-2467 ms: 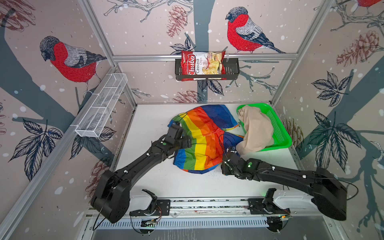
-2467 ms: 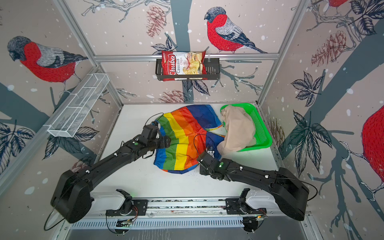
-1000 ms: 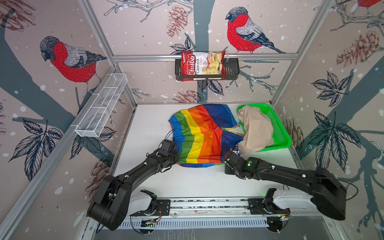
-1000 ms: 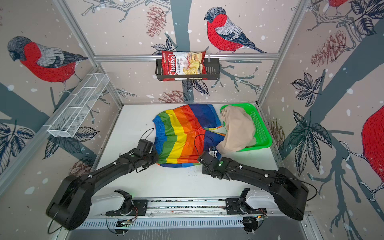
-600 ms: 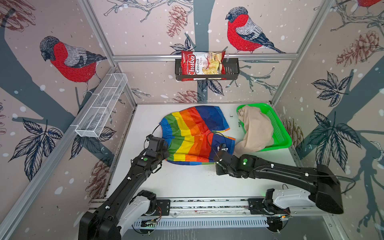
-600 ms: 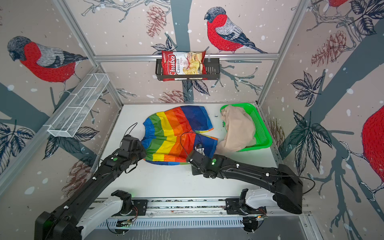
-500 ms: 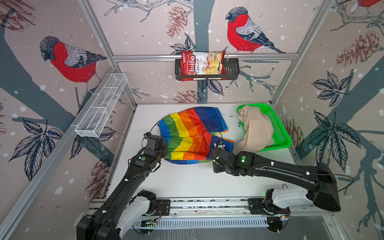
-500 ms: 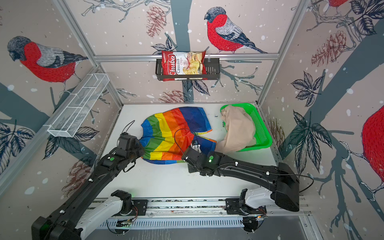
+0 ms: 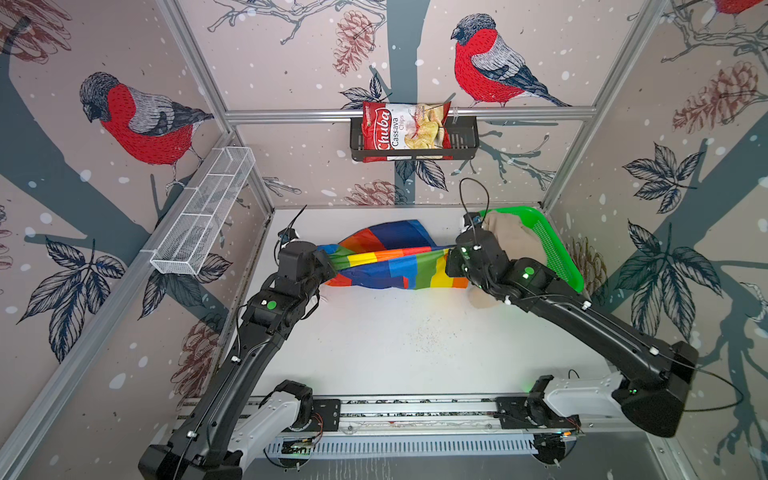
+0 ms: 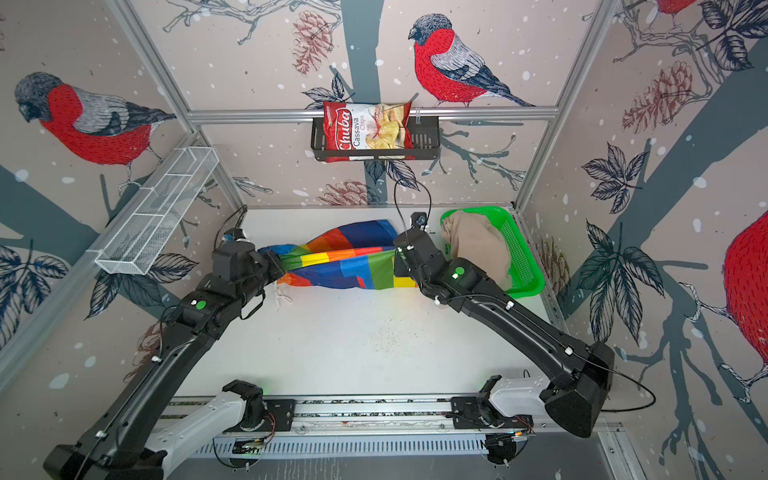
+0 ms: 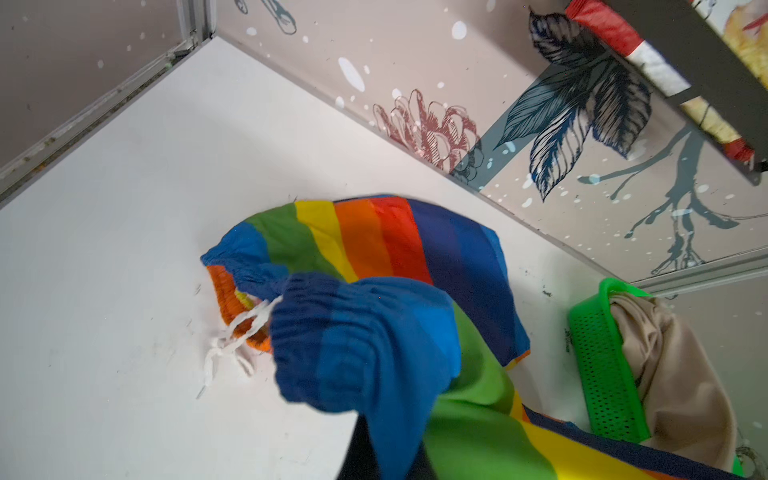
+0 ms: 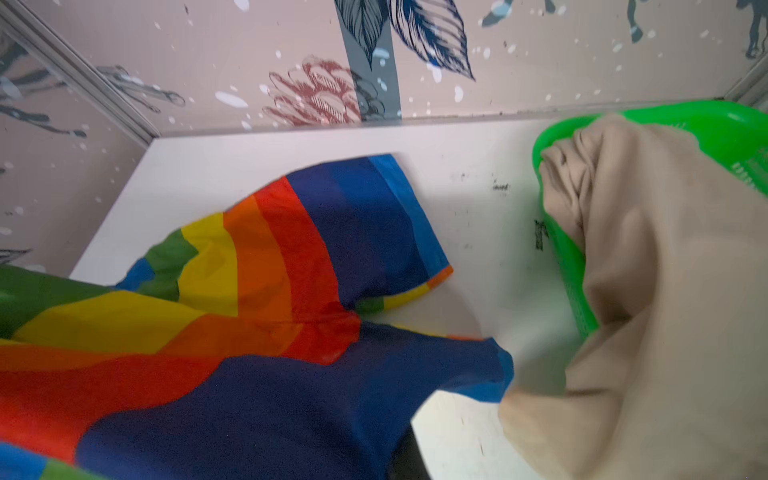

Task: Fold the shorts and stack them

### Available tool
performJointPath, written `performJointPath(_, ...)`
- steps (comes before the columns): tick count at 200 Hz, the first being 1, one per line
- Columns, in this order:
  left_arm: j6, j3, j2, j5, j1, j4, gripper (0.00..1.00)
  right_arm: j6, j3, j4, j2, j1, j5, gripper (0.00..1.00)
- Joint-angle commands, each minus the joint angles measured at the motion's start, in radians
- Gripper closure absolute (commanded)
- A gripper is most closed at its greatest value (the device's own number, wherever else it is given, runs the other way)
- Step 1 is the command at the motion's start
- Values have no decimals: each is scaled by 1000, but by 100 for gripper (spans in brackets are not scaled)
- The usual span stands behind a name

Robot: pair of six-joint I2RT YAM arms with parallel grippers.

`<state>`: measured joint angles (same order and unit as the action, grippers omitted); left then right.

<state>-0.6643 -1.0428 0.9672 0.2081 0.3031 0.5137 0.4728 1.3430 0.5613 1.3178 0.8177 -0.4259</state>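
Mid-frame, the left gripper (image 9: 329, 266) and right gripper (image 9: 449, 259) each clamp an end of the rainbow shorts (image 9: 390, 266), stretched between them. At right, beige shorts (image 9: 515, 241) drape over the green basket (image 9: 552, 249).

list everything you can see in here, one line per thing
rainbow shorts: one, blue, red, orange, yellow and green stripes, stretched between both grippers
beige shorts: one, beige, heaped in the basket, spilling over its near edge
basket: one, green mesh plastic, back right of the table
chips bag: one, red and white, in the shelf
shelf: one, black wire, back wall
mesh rack: one, white, left wall
table: one, white
left gripper: one, black, shut on the shorts' waistband
right gripper: one, black, shut on the shorts' opposite end
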Motion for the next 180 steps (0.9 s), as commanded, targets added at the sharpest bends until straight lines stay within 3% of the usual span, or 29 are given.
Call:
performJointPath(1,60,-44,35,209,-15,42,100,-113,70,-121,48,-43,-118,100)
performJointPath(36,77,-74,90,213,-47,26,100,-225,217,-192,226,-80,-122,100)
performJointPath(61,74,-51,124,152,-109,2,100,-276,290,-230,356,-97,-129,100)
performJointPath(89,70,-12,178,85,-190,-37,100,-294,340,-290,488,-133,-98,100)
performJointPath(152,56,23,325,93,-251,-91,100,-335,440,-533,752,-197,-1,100)
performJointPath(180,58,16,406,97,-252,-86,100,-315,576,-464,928,-210,33,100)
